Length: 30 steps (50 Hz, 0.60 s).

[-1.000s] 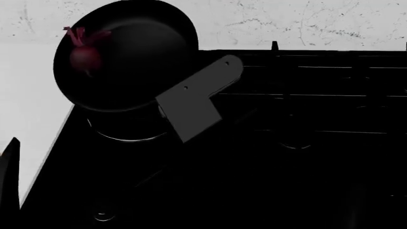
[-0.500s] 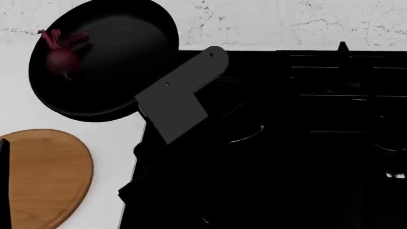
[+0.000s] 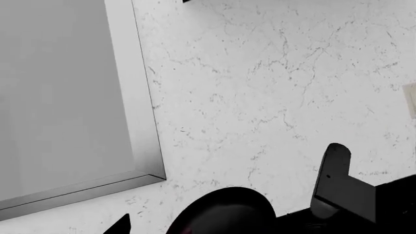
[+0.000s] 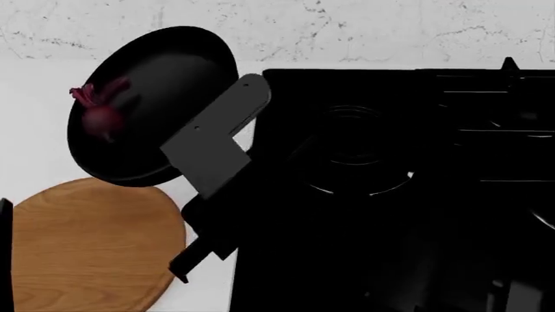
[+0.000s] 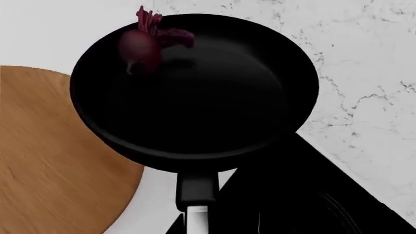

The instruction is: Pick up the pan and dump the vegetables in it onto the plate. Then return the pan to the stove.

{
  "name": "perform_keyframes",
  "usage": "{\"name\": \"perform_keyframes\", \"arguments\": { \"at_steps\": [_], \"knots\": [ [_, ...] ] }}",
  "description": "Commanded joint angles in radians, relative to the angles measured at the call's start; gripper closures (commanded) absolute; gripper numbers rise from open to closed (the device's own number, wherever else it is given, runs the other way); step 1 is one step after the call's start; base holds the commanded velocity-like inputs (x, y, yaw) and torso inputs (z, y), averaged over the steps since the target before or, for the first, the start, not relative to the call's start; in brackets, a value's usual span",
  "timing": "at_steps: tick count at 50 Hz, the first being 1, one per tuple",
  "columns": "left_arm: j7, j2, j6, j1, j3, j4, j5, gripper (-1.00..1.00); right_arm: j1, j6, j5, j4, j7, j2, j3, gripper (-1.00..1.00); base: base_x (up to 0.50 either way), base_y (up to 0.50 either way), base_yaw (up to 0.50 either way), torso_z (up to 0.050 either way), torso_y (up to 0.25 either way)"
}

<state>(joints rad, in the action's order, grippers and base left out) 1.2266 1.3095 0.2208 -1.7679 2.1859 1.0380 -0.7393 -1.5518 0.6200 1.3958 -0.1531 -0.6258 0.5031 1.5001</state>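
Note:
The black pan (image 4: 160, 97) hangs tilted above the white counter, its near rim over the far edge of the wooden plate (image 4: 87, 250). A dark red vegetable (image 4: 100, 112) with a magenta stalk lies against the pan's left rim. In the right wrist view the pan (image 5: 201, 92) fills the middle, the vegetable (image 5: 140, 46) sits at its far rim, and the handle (image 5: 197, 187) runs into my right gripper (image 5: 196, 223), which is shut on it. The plate (image 5: 52, 161) lies below. One fingertip (image 3: 122, 226) of my left gripper shows far off centre, holding nothing.
The glossy black stove (image 4: 390, 195), with its burner ring (image 4: 355, 156), fills the right. A grey bracket of my right arm (image 4: 217, 146) crosses the pan's near side. A marbled wall (image 4: 347, 26) runs behind. A grey framed panel (image 3: 65, 97) hangs on the wall.
The pan has been carried left off the stove to the plate's far edge. The view has swung left, so more of the plate shows. The vegetable stays at the pan's left rim.

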Motion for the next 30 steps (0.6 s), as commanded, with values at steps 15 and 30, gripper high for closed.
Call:
{"name": "perform_keyframes", "arguments": {
  "at_steps": [15,30],
  "knots": [
    [-0.008,-0.002,0.066,0.005,0.081,-0.028,0.043,-1.00,-0.184,0.250,-0.504,-0.039,-0.182,-0.162,0.062,1.00,0.00,0.00,0.00,0.001,0.006],
    [-0.013,-0.009,0.102,0.041,0.101,-0.047,0.065,-1.00,-0.220,0.436,-0.509,-0.081,-0.353,-0.186,0.075,1.00,0.00,0.00,0.00,0.001,0.006]
  ]
}}
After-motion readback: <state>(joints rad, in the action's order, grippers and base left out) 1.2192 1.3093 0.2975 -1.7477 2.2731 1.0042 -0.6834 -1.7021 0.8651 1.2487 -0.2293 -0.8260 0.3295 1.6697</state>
